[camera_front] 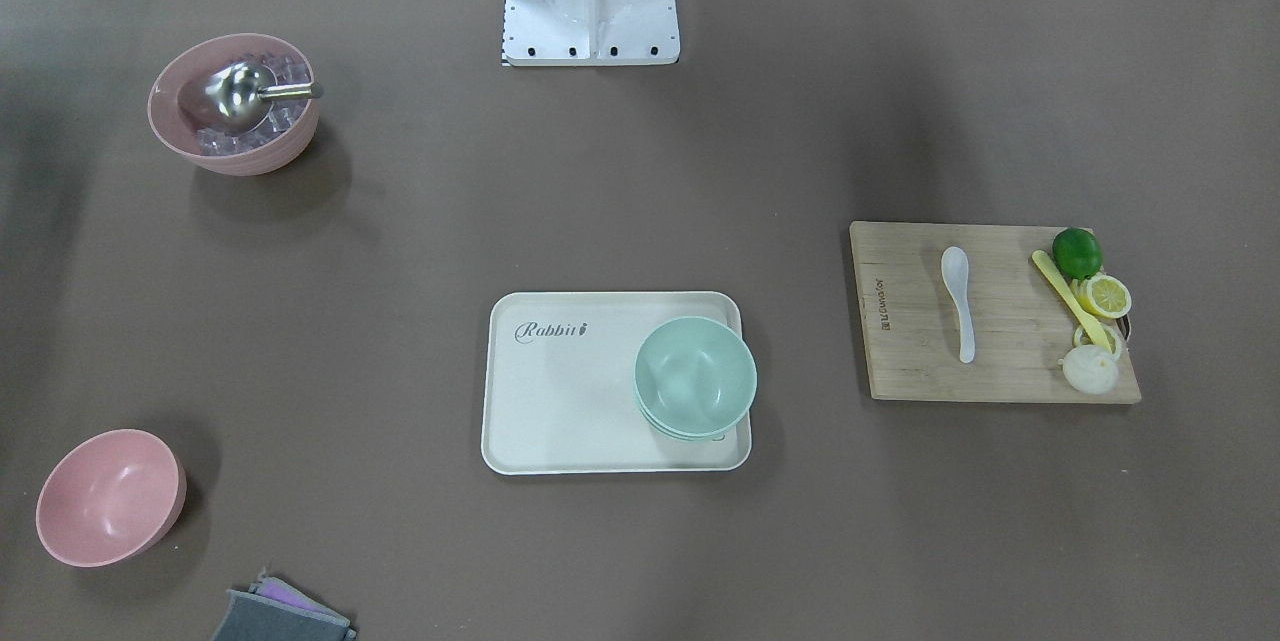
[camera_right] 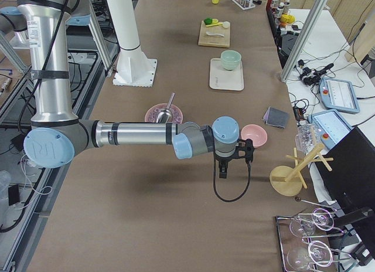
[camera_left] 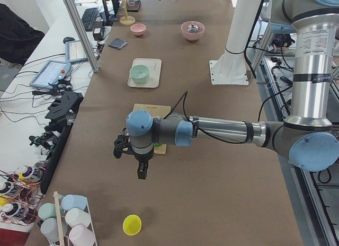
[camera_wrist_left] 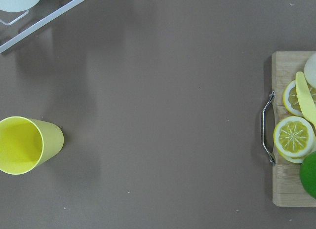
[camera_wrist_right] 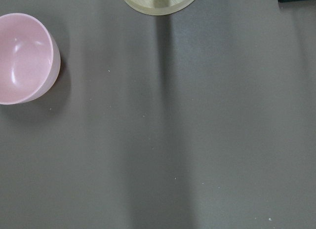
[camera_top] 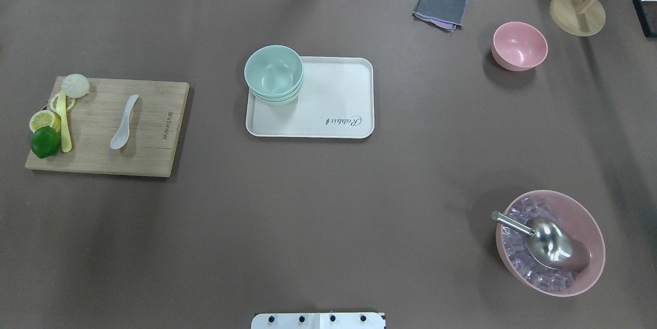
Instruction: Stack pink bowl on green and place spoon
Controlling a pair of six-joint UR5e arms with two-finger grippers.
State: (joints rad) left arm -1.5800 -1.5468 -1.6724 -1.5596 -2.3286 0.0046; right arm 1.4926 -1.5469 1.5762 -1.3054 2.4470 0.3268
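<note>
The plain pink bowl (camera_top: 519, 45) stands alone on the brown table at the far right, also in the right wrist view (camera_wrist_right: 24, 56). The stack of mint-green bowls (camera_top: 273, 73) sits on the far left corner of a cream tray (camera_top: 339, 98). The white spoon (camera_top: 124, 122) lies on a wooden cutting board (camera_top: 154, 134) at the left. My left gripper (camera_left: 142, 173) hangs above the table beyond the board's outer end. My right gripper (camera_right: 222, 171) hangs near the pink bowl (camera_right: 254, 135). I cannot tell whether either is open or shut.
A pink bowl of ice cubes with a steel scoop (camera_top: 550, 242) stands near right. A lime (camera_top: 45, 142), lemon slices and a yellow utensil (camera_top: 64, 123) share the board. A grey cloth (camera_top: 440, 5), a wooden stand (camera_top: 577, 13) and a yellow cup (camera_wrist_left: 27, 145) are nearby.
</note>
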